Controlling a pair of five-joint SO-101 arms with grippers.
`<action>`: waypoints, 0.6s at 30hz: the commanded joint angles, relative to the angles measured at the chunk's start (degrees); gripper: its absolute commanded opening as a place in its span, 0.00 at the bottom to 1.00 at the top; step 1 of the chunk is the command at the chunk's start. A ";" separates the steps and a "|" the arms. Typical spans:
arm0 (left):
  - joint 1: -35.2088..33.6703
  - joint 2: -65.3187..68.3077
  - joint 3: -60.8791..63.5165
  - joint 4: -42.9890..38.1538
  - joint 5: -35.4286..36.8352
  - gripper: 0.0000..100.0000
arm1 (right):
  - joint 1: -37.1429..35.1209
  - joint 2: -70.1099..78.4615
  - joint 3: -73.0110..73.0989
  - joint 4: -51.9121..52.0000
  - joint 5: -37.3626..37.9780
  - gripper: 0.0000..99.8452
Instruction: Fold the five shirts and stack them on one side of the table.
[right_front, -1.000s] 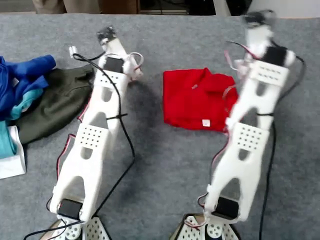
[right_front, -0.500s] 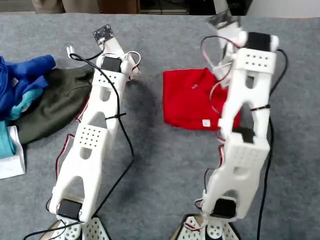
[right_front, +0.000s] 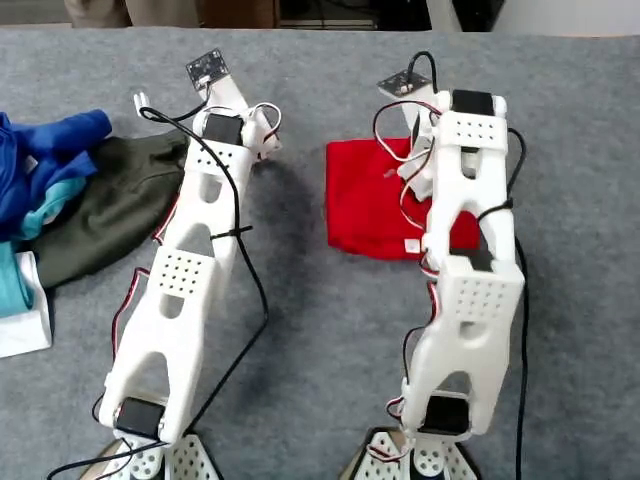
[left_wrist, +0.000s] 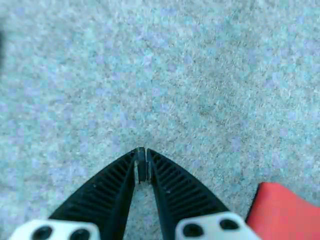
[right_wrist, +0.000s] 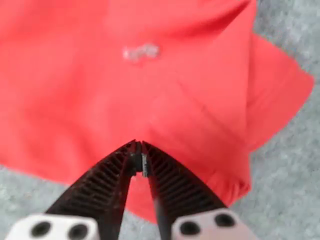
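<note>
- Black ribbed fingers of the right end effector (right_wrist: 139, 159) are pinched together at the tips, nothing caught between them. They hang right over the red shirt (right_wrist: 90, 90); can't tell whether they actually touch the cloth.
- That red shirt is folded into a tidy rectangle and lies flat around the middle of the worktop (right_front: 320, 330), a bit toward the far edge. The right arm (right_front: 468, 250) stretches from the near edge across the shirt's right part.
- Left end effector (left_wrist: 141, 164) is closed as well, tips meeting, gripping nothing. Under it is just bare grey carpet-like worktop, with a corner of the red shirt close by.
- Left arm (right_front: 190, 270) runs from the near edge up toward the far edge, between the red shirt and the heap of laundry.
- Over at the left edge the rest sit unfolded in a loose heap: a dark olive shirt (right_front: 110, 205) closest to the left arm, a blue shirt (right_front: 50, 150) lapping over it on the far side, a teal shirt (right_front: 12, 275) tucked against both, and a white shirt (right_front: 25, 325) nearest the near edge.
</note>
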 joint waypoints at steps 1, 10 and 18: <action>-0.26 -1.27 -2.46 -0.62 0.35 0.02 | 3.21 4.70 -11.74 -2.02 -0.88 0.01; -0.18 -1.27 -2.46 -0.79 0.35 0.02 | 8.22 20.70 -43.82 -3.16 -2.64 0.01; -0.18 -1.27 -2.46 -0.79 0.35 0.02 | 9.19 28.88 -56.92 -8.35 -2.73 0.01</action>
